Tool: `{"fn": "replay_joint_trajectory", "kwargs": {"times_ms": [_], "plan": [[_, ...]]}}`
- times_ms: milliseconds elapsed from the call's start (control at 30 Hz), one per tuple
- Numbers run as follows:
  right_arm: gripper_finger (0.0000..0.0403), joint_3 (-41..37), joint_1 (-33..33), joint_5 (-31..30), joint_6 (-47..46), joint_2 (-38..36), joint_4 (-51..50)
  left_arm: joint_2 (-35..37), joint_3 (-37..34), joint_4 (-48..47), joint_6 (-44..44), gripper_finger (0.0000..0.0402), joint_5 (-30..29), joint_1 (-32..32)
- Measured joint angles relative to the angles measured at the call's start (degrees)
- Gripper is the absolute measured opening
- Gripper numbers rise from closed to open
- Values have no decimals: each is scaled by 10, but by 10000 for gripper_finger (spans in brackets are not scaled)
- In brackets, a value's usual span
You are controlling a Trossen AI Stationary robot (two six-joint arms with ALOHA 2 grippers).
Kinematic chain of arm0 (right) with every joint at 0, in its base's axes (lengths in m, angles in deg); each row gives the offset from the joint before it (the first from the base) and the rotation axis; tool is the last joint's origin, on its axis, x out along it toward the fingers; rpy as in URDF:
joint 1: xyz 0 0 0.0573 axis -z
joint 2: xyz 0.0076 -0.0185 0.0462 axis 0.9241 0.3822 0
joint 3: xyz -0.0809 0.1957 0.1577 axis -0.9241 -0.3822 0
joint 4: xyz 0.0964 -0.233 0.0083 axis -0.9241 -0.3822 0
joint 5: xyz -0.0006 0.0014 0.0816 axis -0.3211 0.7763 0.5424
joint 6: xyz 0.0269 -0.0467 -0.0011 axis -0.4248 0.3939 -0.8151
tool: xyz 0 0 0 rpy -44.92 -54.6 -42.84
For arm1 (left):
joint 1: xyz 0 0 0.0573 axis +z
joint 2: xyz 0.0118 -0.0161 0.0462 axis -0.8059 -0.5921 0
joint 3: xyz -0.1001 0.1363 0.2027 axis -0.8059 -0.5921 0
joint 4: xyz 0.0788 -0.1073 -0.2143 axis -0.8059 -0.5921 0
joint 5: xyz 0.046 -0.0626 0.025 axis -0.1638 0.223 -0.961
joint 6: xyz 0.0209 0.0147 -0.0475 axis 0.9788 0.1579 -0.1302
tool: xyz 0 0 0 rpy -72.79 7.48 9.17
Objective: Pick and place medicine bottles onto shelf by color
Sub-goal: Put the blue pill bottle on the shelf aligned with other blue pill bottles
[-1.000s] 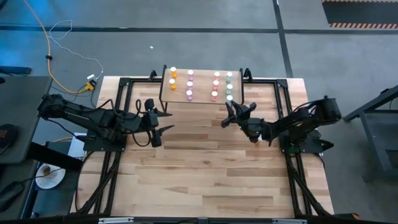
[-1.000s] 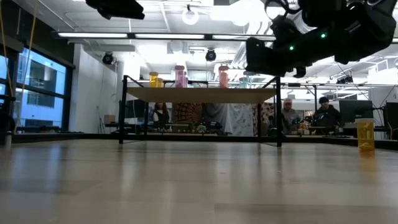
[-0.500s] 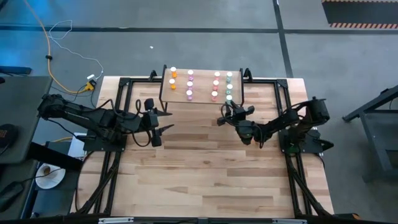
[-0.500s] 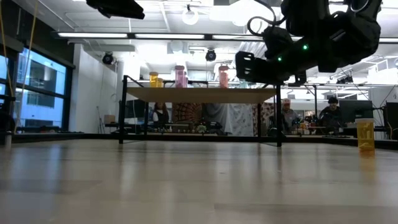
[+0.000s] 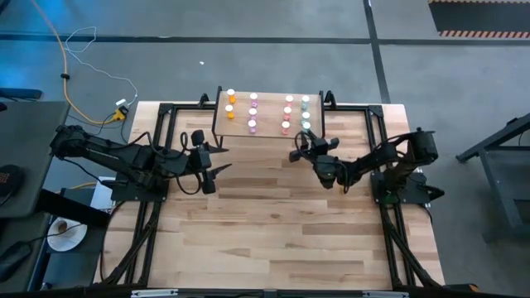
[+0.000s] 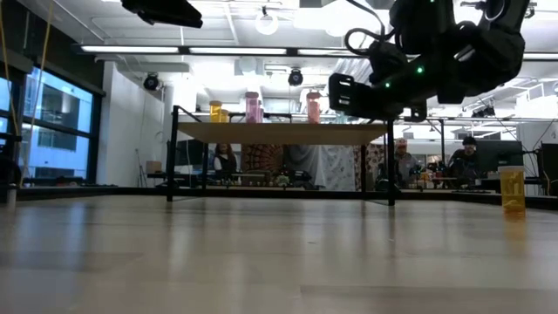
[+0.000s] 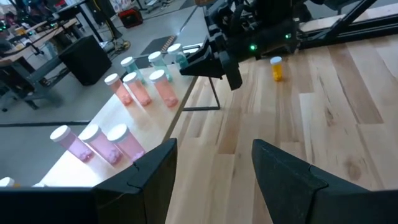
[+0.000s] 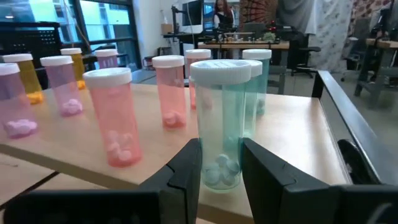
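Note:
The shelf point(image 5: 269, 116) stands at the table's far edge and carries medicine bottles in columns: orange point(image 5: 230, 103), pink point(image 5: 252, 112), red point(image 5: 286, 114) and teal point(image 5: 305, 106). My right gripper point(image 8: 222, 180) is at the shelf's near right corner, shut on a teal medicine bottle point(image 8: 222, 118) that stands upright in front of the other teal ones. My left gripper point(image 5: 217, 159) hovers open over the table, near the shelf's near left corner, with nothing between its fingers. One orange bottle point(image 7: 277, 67) stands on the tabletop under my right arm. My right gripper pinches the teal bottle's lower body point(image 8: 222, 168) between its two fingers point(image 8: 186, 174), which reach in level from the table's near right side. The bottle is upright, cap up, its base at the shelf's near edge point(image 8: 155, 177). Whether the base rests on the shelf, I cannot tell.
The shelf's black legs and frame point(image 6: 173, 157) rise from the tabletop. The lone orange bottle point(image 6: 512, 187) stands at the right in the low view. Bare wood lies in front of the shelf toward the near edge point(image 5: 273, 240). People sit at desks beyond the table.
My right gripper has gone toward the table's left edge and slightly down with the teal bottle, closing in on the shelf's near right corner, and its wrist has turned. The bottle stays upright.

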Motion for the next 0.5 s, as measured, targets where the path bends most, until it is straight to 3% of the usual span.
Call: {"fn": "replay_joint_trajectory", "kwargs": {"times_ms": [500], "plan": [[89, 0, 27, 41, -11, 0, -27, 0, 0, 7, 0, 200, 0, 0]]}}
